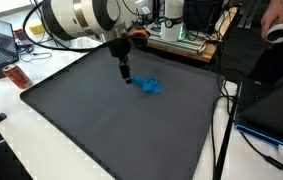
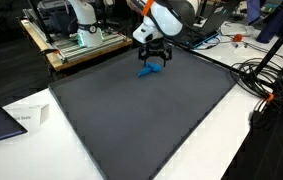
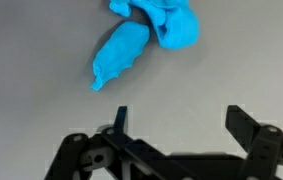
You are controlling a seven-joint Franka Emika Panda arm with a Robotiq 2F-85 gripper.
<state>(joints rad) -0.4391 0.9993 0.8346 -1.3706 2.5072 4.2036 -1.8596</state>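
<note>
The blue object (image 3: 141, 40) is cut off by the wrist view's top edge.

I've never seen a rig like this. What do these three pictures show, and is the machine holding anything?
It is a robot arm with a two-fingered gripper at its end. Two pictures come from cameras outside the robot, at different places; the third from a camera on its wrist, looking past the gripper's fingers. On the dark mat lies a crumpled blue thing, perhaps cloth. The gripper is open, holds nothing, and hangs close to the blue thing.
</note>
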